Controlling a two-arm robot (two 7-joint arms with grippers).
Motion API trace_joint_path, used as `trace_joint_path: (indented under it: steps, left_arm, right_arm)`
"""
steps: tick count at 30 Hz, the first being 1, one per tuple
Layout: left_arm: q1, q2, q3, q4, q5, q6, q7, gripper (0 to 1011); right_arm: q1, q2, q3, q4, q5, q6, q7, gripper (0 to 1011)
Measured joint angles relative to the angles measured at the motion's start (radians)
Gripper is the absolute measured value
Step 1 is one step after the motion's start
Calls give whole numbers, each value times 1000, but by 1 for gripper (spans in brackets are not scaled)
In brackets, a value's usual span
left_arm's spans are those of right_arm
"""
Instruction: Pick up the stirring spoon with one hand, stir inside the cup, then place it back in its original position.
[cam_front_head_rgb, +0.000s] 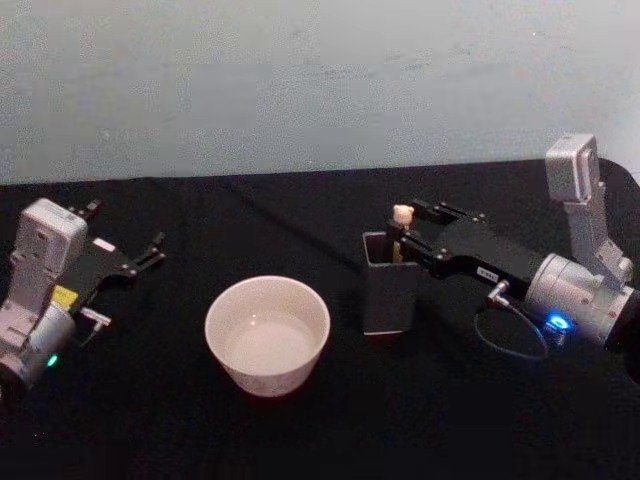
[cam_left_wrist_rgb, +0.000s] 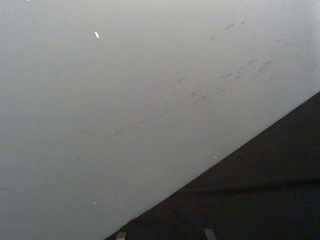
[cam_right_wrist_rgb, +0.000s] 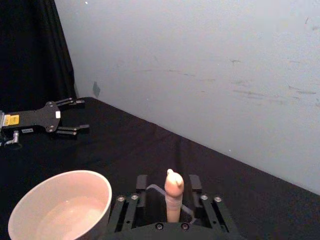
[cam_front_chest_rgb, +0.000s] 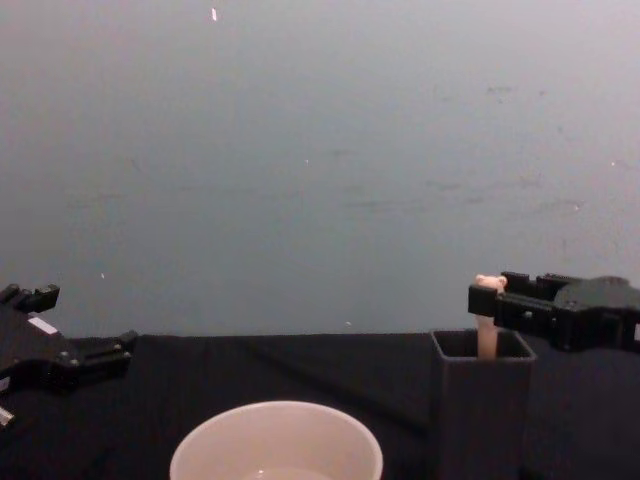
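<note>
The stirring spoon (cam_front_head_rgb: 402, 215) stands upright in the dark grey square holder (cam_front_head_rgb: 390, 285), and its pale handle (cam_right_wrist_rgb: 174, 192) sticks out above the rim. My right gripper (cam_front_head_rgb: 402, 233) is at the holder's top, open, with one finger on each side of the handle and a gap to both. The chest view has the handle tip (cam_front_chest_rgb: 488, 285) level with the right gripper (cam_front_chest_rgb: 488, 300) over the holder (cam_front_chest_rgb: 480, 410). The cream-white cup (cam_front_head_rgb: 267, 335) sits left of the holder with a little liquid in it. My left gripper (cam_front_head_rgb: 150, 252) rests open at the far left.
A black cloth (cam_front_head_rgb: 330, 430) covers the table and ends at a pale wall (cam_front_head_rgb: 300, 80) behind. About a hand's width separates the cup (cam_right_wrist_rgb: 60, 205) from the holder. The left gripper (cam_right_wrist_rgb: 75, 116) lies well away from both.
</note>
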Motion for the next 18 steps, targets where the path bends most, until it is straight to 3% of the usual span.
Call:
trace_joint_path:
  steps: [1, 3, 10, 18]
  left_arm:
    - [0, 0, 0, 0, 0, 0, 0, 1001]
    - [0, 0, 0, 0, 0, 0, 0, 1001]
    - [0, 0, 0, 0, 0, 0, 0, 1001]
    - [0, 0, 0, 0, 0, 0, 0, 1002]
  right_arm:
    - [0, 0, 0, 0, 0, 0, 0, 529]
    - [0, 0, 0, 0, 0, 0, 0, 629]
    - [0, 0, 0, 0, 1, 0, 0, 841]
    - [-1, 0, 1, -1, 1, -3, 0, 1002]
